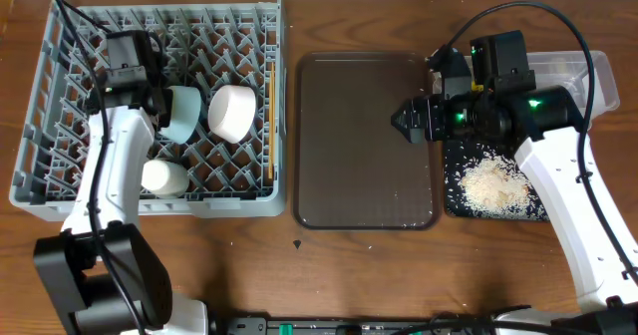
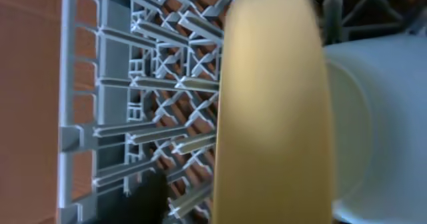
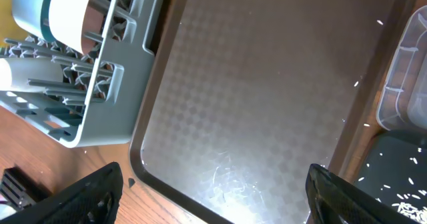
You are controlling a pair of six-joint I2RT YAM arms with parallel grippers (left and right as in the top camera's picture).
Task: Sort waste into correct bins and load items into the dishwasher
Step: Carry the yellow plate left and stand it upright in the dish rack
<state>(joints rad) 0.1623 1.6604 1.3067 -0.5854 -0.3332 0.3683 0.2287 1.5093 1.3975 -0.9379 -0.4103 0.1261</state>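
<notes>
The grey dish rack holds a light blue bowl, a white bowl and chopsticks along its right wall. My left gripper is over the rack. In the left wrist view the yellow plate stands on edge among the pegs. One black finger shows, apart from the plate; the other is hidden. My right gripper is open and empty over the brown serving tray. Rice scraps lie in the black tray. Napkin and wrapper are out of view.
The brown serving tray lies between the rack and the black tray. The clear tub sits at the back right, partly under my right arm. A whitish round item sits in the rack's front.
</notes>
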